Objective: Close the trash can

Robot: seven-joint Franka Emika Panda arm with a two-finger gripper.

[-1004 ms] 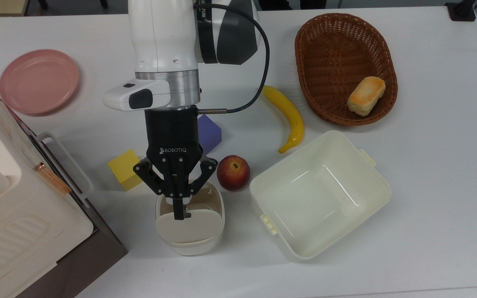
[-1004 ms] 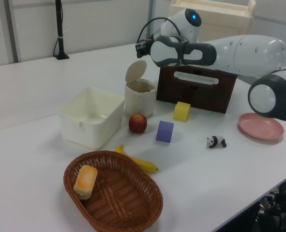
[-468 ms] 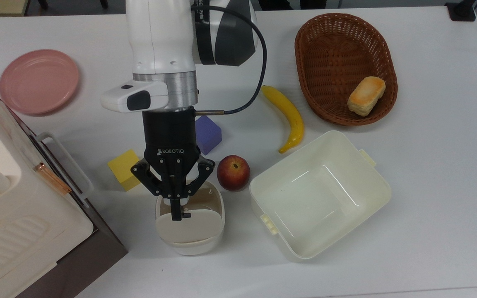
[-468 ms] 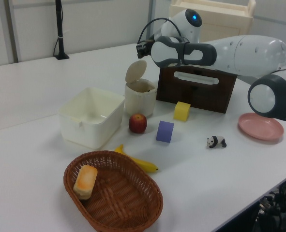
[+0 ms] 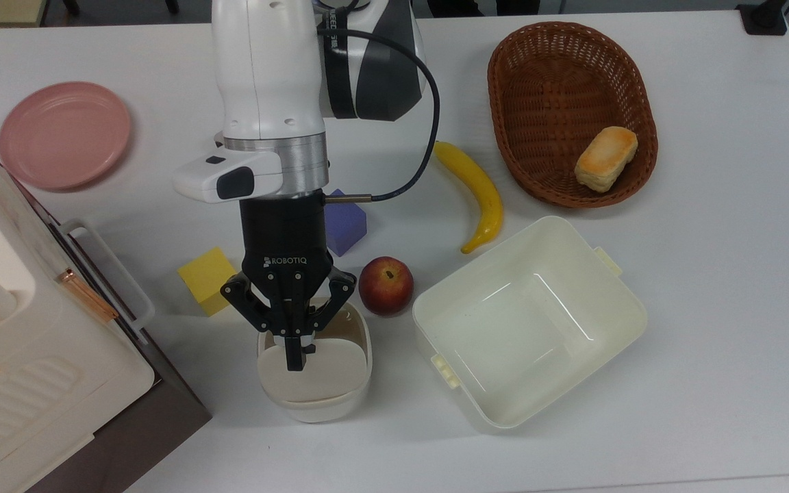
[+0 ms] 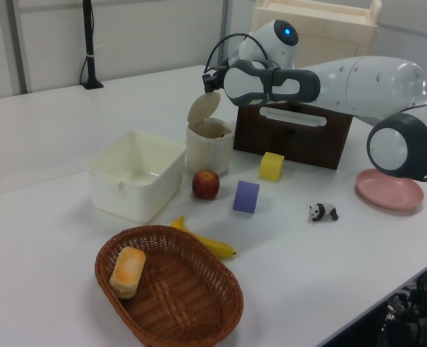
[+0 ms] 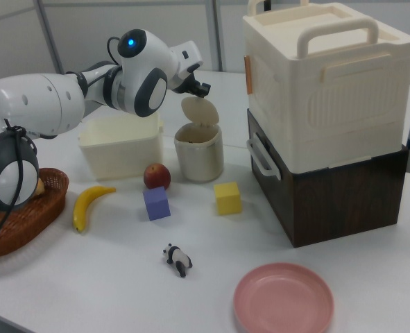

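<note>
Pincer: gripper fingers together, tips seemingly touching the raised lid.
Lid: tilted up, partly open over the trash can.
Trash can: on the table, between yellow cube and apple in the top view.
Beyond: cream tub just beside the apple.

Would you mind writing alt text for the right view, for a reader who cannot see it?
A white robot arm's gripper sits at the raised lid of a small cream trash can, which stands open on a white table. Nearby lie an apple, banana, purple block, yellow block, toy panda and pink plate.
</note>
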